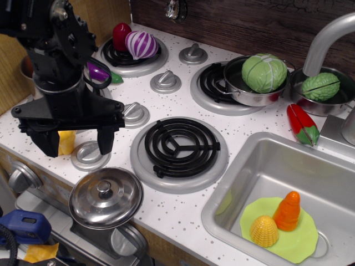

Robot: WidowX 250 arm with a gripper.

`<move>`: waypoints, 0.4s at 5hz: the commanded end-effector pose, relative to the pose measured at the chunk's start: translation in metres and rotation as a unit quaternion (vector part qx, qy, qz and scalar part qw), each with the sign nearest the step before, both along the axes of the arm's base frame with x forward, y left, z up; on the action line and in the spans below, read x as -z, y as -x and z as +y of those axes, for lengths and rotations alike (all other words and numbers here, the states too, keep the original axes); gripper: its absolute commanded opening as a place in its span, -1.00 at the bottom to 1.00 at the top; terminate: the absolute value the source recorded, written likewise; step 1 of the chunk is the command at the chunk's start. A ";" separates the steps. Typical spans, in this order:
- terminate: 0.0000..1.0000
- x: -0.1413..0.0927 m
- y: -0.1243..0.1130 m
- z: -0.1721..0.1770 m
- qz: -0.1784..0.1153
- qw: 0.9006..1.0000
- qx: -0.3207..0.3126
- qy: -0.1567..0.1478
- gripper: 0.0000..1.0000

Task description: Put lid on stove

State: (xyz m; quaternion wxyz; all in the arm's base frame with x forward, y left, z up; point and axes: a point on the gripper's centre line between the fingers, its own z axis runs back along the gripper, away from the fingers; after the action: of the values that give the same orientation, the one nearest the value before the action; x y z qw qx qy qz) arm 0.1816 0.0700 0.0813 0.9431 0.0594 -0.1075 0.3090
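A: In our one view, where do we stand?

B: We're at the reach-and-grasp step, by our reading. The gripper point(76, 143) hangs at the left of the frame with its jaws spread apart and nothing between them. The lid point(105, 198) lies below it, at the lower left, resting flat at the front edge of the stove point(183, 213) with its knob up, partly overhanging that edge.

A: So it isn't on a burner yet.

B: No. The free burner point(178, 147) sits in the middle of the frame, just to the upper right of the lid. The back burners are taken: a pot with a cabbage point(264, 72) on one, toy vegetables on the other.

A: Next move?

B: We'd need to drop the gripper down and a little right, centre it over the small knob, close on it, then lift and carry up-right. The knob is small, so alignment matters.
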 end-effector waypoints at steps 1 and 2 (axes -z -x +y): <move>-1.00 0.000 0.000 0.000 0.000 1.000 0.000 0.000 1.00; -1.00 0.007 -0.005 0.006 0.007 0.999 0.017 0.035 1.00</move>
State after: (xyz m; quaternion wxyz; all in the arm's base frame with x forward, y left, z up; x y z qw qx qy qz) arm 0.1829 0.0719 0.0627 0.9525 0.0161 -0.0798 0.2933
